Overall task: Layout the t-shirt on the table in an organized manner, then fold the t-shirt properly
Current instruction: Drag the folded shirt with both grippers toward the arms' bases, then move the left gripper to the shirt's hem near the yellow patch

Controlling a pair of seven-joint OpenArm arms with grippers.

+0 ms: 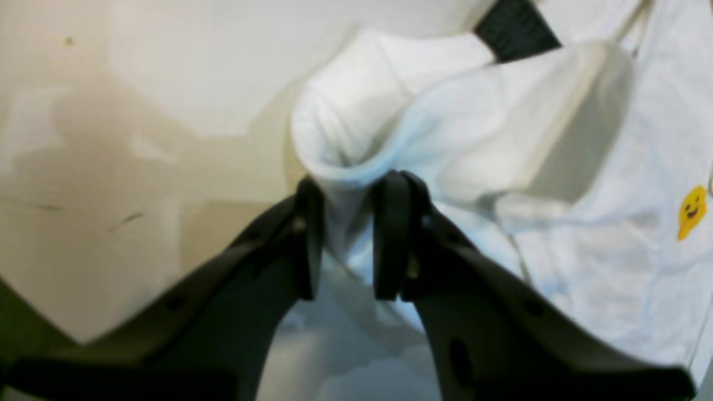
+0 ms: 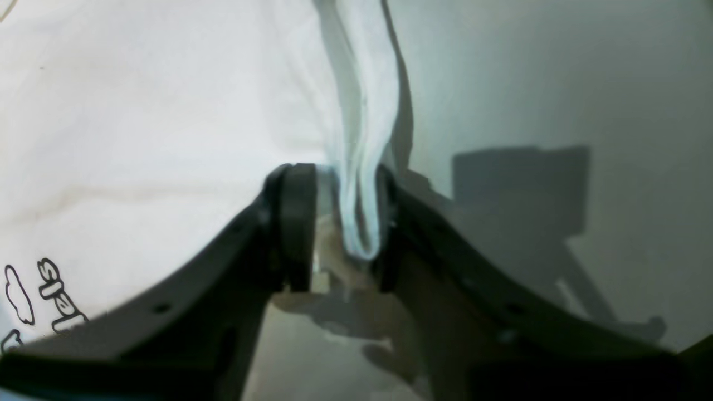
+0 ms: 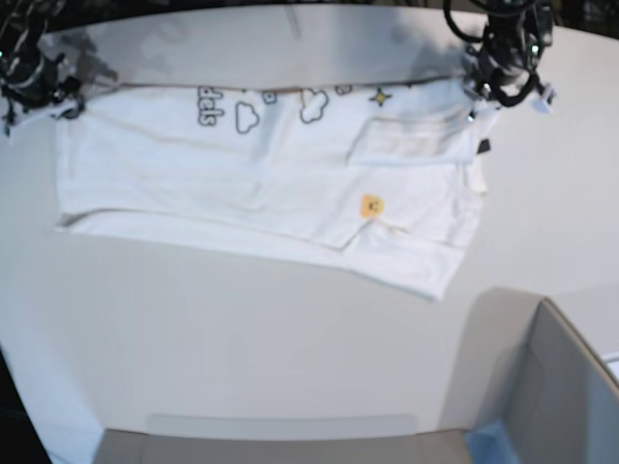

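The t-shirt [image 3: 271,184] lies folded lengthwise along the far side of the surface [image 3: 242,348]. The left tool [image 1: 345,239] stands part open with a bunched fold between its jaws, and the right tool [image 2: 340,228] likewise straddles a hanging cloth edge; whether either is gripping cannot be told. A snagged fold could drag and undo the layout. The near side offers open room, apart from a grey box [image 3: 551,387]

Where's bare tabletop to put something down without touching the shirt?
Widest free patch: the table between the t-shirt near edge and the front rim. Another strip lies behind the shirt, along the far edge. Crowded: both far shirt corners, where the left gripper and right gripper sit, and the grey box corner.
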